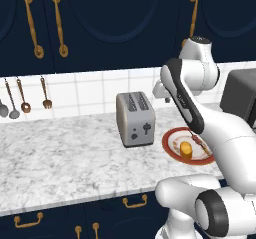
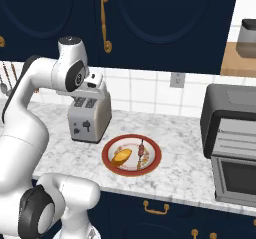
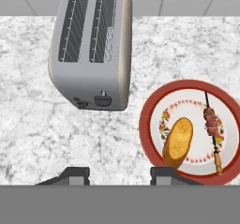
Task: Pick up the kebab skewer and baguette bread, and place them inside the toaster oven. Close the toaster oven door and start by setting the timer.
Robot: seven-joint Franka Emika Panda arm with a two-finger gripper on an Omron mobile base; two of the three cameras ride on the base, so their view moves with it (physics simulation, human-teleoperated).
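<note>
On the red-rimmed plate (image 3: 152, 117), baguette bread (image 3: 178, 142) beside kebab skewer (image 3: 213, 130), tool (image 3: 119, 174) parted, empty, toaster oven (image 2: 231, 143) rightward.

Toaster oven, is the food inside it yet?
Not yet. The kebab skewer and baguette bread both lie on the red-rimmed plate beside the silver toaster. The pincer hangs above the counter, open, holding nothing. Picking up, loading the toaster oven, shutting it and the timer all remain.
</note>
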